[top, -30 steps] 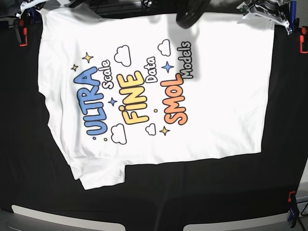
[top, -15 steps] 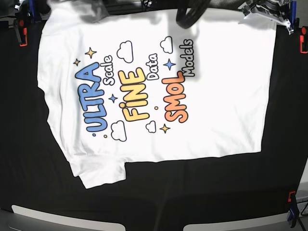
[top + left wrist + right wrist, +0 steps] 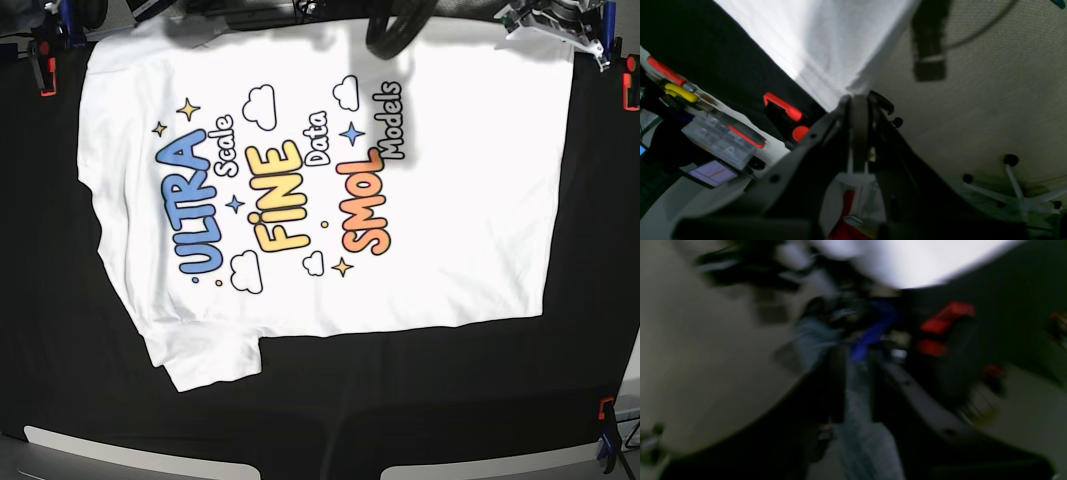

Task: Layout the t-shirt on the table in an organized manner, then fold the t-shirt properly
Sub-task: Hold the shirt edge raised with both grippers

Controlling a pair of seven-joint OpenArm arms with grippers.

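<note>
The white t-shirt point(image 3: 330, 190) lies spread print-up on the black-draped table point(image 3: 60, 330), one sleeve point(image 3: 210, 355) toward the near left. My left gripper point(image 3: 857, 100) is shut on a corner of the shirt point(image 3: 826, 43) at the table's far edge; in the base view it sits at the top right point(image 3: 555, 22). The right wrist view is badly blurred: my right gripper point(image 3: 855, 355) is beyond the table edge, with white cloth point(image 3: 907, 260) above it and apart from it. Its jaws are barely open.
Red clamps hold the black cloth at the left edge point(image 3: 45, 75), right edge point(image 3: 630, 95) and near right point(image 3: 605, 410). A black cable loop point(image 3: 395, 30) rests over the shirt's far edge. Tool boxes point(image 3: 720, 143) sit beyond the table, and a chair base point(image 3: 1017, 190) stands on the floor.
The shirt has shifted slightly toward the far edge, mostly at its far-left corner. The right arm has pulled back from that corner. The left gripper has stayed on its corner.
</note>
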